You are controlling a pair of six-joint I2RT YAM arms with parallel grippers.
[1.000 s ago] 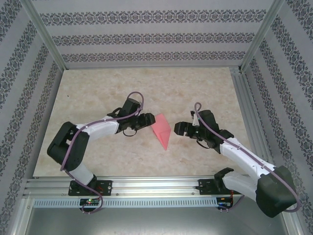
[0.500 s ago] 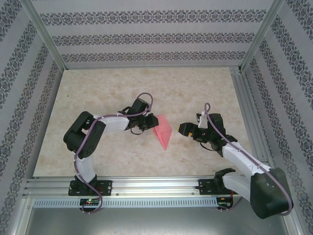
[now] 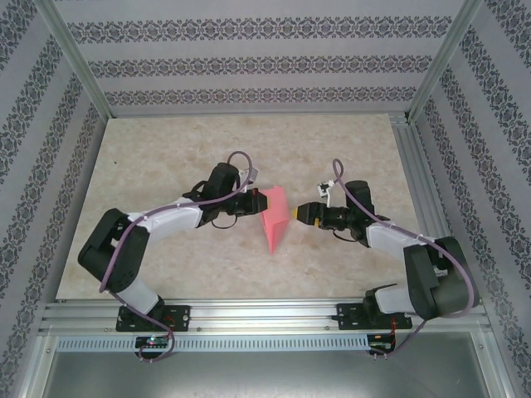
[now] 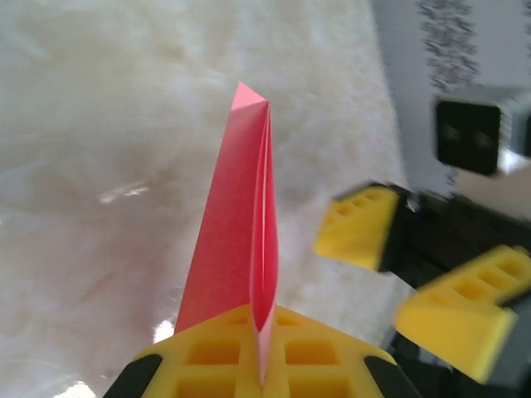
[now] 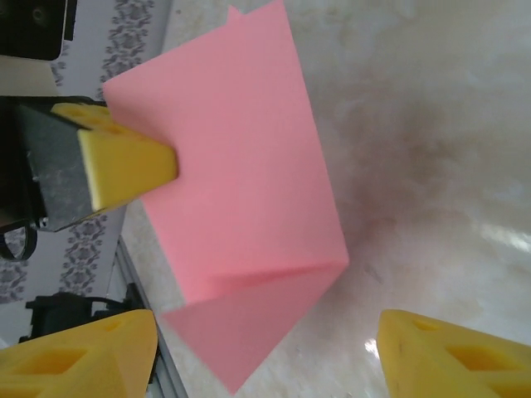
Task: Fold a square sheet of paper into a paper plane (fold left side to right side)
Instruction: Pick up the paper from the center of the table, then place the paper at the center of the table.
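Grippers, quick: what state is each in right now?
Left gripper: shut on the folded paper.
Right gripper: open, holding nothing, jaws facing the paper's edge.

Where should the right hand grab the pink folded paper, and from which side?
Probably its free pointed end, coming from the right. The left hand pinches the pink paper at the other end and holds it up on edge, so it is thin with flat faces. The open right hand beside it could put one finger on each face.

Paper plane (image 3: 274, 217) matt, smooth; table (image 3: 166, 157) glossy.
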